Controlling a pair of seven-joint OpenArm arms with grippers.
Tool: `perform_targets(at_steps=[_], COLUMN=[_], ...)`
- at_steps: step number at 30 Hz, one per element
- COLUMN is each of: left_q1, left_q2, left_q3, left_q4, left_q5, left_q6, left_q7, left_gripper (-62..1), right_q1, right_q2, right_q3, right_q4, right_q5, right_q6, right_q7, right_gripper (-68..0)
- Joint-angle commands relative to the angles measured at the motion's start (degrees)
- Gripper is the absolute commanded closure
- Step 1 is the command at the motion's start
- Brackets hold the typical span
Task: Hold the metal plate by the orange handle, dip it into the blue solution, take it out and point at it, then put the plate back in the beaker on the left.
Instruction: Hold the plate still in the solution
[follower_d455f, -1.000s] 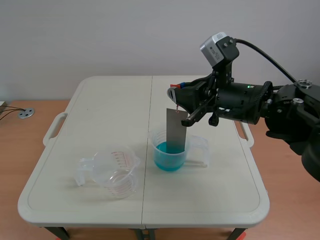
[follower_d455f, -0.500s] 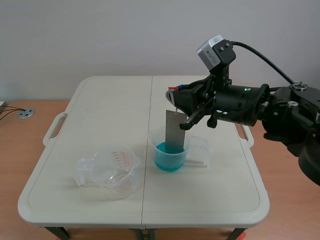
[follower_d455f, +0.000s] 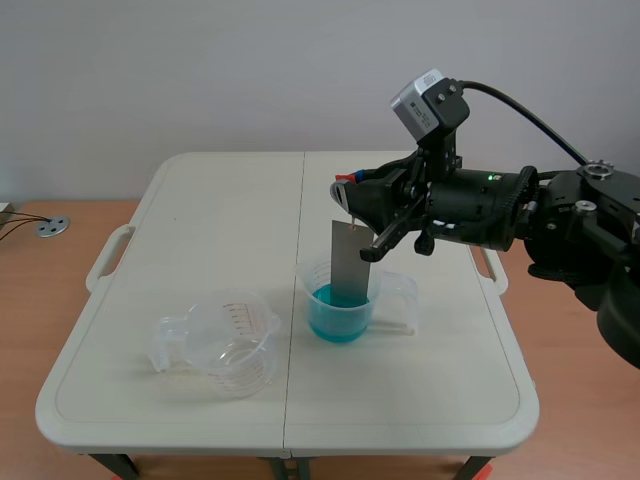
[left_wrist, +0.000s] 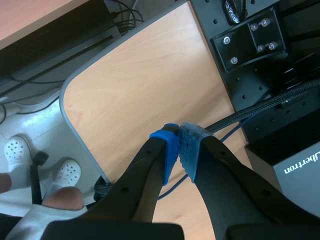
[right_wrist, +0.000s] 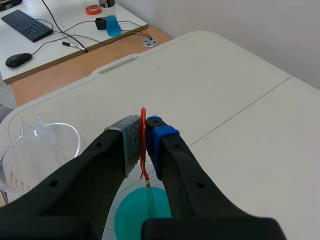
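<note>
Grip sits on the orange handle (right_wrist: 143, 150): the right pincer (right_wrist: 144, 137) is clenched on this thin tab, which stands flat between its pads (right_wrist: 131, 142). From the handle the metal plate (follower_d455f: 351, 262) hangs upright. Its lower end is down inside the filled beaker (follower_d455f: 385, 290), dipped in the blue solution (follower_d455f: 330, 310). That beaker stands near the bench's (follower_d455f: 220, 220) middle, just right of the centre seam.

The plate looks like thin sheet metal, so it is probably light and stiff and should not bend. With such a narrow tab as the only hold, though, it may swing or twist about the pads if moved sharply. The handle is the right place to hold it, since the bare metal below is likely wet, slick and dripping once it comes out. Both beakers seem to be thin clear plastic and light, so a knock of the plate's edge against a rim could shift or tip one.

The empty beaker (follower_d455f: 235, 345) is close by, just left of the filled one across the centre seam. The left pincer (left_wrist: 180, 145) is clenched on nothing, off the bench.
</note>
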Motion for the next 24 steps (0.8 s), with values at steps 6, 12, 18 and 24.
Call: perform_targets(at_steps=[6, 12, 18, 24], left_q1=[0.6, 0.6, 0.5, 0.5], left_q2=[0.1, 0.1, 0.1, 0.1], left_q3=[0.1, 0.1, 0.1, 0.1], left_q4=[0.5, 0.5, 0.5, 0.5], left_q5=[-0.2, -0.2, -0.2, -0.2], left_q6=[-0.1, -0.1, -0.1, -0.1], left_q7=[-0.4, -0.4, -0.4, -0.4], left_gripper=[-2.7, -2.7, -2.7, -2.7], right_q1=[1.1, 1.1, 1.1, 1.1], right_q2=[0.2, 0.2, 0.2, 0.2], right_q3=[0.0, 0.0, 0.0, 0.0], right_q4=[0.4, 0.4, 0.4, 0.4], right_q5=[-0.2, -0.2, -0.2, -0.2], right_q6=[0.3, 0.3, 0.4, 1.4], right_q7=[0.0, 0.0, 0.0, 0.0], right_gripper=[-1.3, -1.3, -1.3, -1.3])
